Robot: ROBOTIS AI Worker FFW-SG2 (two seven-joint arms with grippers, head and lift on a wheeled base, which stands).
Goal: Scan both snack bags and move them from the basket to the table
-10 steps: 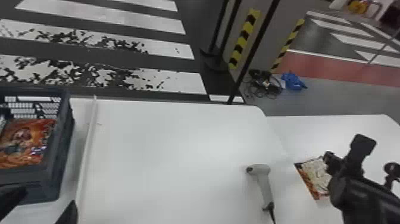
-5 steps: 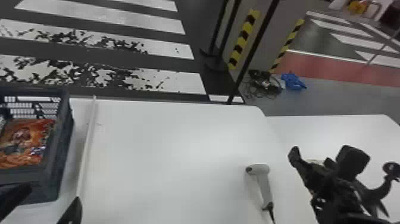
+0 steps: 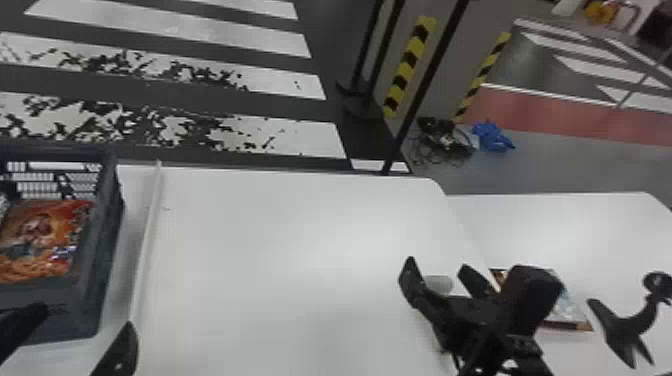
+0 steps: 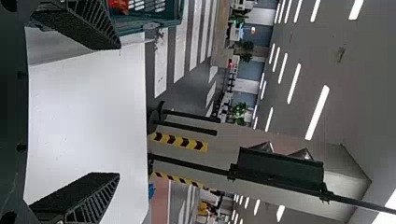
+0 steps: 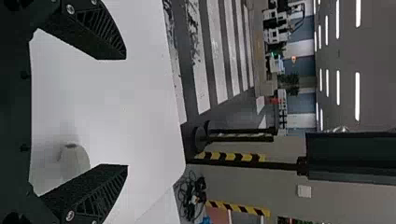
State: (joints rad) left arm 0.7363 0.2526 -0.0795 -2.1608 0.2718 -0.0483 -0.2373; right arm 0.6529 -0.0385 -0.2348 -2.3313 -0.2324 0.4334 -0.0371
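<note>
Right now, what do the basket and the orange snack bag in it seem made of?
The basket looks like matt, rigid moulded plastic, judging by its thick rim and latticed wall. The orange snack bag is probably glossy plastic film, perhaps foil-lined, given the small bright glints on it.

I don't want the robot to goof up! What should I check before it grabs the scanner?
1. Right claw open: ok, its fingers are apart.
2. Right claw empty: ok, nothing is gripped.
3. Light-grey plastic handheld scanner lined up for gripping: not yet, the claw is still well above it.
4. Shiny orange-red snack bag out of the dark-grey plastic basket: not ok, it's inside.
5. Flat orange-edged snack bag on the smooth white right-hand table: ok.
6. That bag scanned: cannot tell.
</note>
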